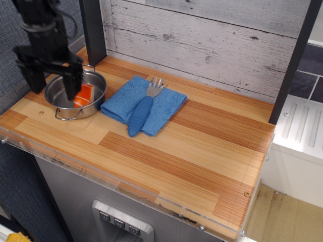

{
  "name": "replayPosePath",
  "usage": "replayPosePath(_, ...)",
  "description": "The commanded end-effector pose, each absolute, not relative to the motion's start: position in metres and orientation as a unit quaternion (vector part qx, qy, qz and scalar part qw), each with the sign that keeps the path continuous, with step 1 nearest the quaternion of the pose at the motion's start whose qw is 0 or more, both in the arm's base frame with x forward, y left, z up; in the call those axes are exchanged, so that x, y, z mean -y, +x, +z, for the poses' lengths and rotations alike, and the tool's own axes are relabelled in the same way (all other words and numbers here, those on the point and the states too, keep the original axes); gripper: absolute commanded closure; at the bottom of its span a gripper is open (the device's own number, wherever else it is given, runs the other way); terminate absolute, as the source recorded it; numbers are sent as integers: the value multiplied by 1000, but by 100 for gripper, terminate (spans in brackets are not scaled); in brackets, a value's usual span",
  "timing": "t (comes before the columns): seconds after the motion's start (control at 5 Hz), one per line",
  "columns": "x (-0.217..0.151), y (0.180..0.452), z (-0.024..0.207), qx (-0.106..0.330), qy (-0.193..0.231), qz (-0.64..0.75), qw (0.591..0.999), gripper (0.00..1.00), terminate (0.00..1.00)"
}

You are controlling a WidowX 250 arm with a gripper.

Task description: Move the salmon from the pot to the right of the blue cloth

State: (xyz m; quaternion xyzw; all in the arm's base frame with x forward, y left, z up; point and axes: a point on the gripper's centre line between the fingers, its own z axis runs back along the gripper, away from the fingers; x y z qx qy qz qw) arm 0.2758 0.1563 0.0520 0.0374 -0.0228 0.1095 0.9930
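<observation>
1. Nothing of the actual move is done yet, as far as can be judged: the salmon (84,95) is sat inside the pot (61,93), over on the 3 o'clock side of the bowl, orange top showing.

2. The pot is parked at roughly 9 o'clock from the blue cloth (162,103), just beside the cloth's near corner; whether they touch can't be told.

3. The gripper (51,82) is hung over the pot with the jaws spread apart and nothing held. One finger is seen over the pot's 9 o'clock rim, the other right in front of the salmon. Contact with the salmon can't be confirmed from this angle.

4. A blue-handled fork (144,109) is laid across the cloth, tines pointing to about 12 o'clock. It's not part of the job, so it's best left alone.

5. Still to be done, by the look of it: the salmon gripped, lifted out of the pot, carried over the cloth and set down at its 3 o'clock, on the bare wooden counter (212,146).

6. So pretty early days, basically the reach stage.
</observation>
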Motion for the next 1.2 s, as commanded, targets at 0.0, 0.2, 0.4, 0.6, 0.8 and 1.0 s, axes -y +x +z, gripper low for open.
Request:
replayPosePath(0.0,-149,302,53,36,57,109,992,0,0)
replayPosePath(0.2,-145,310,54,44,58,113,991,0,0)
replayPosePath(0.4,-146,316,46,38,58,119,990,0,0)
replayPosePath(0.6,-150,314,30,14,64,119,991,0,0)
replayPosePath(0.8,-150,312,23,2,66,120,991,0,0)
replayPosePath(1.0,-150,312,35,13,64,119,991,100,0)
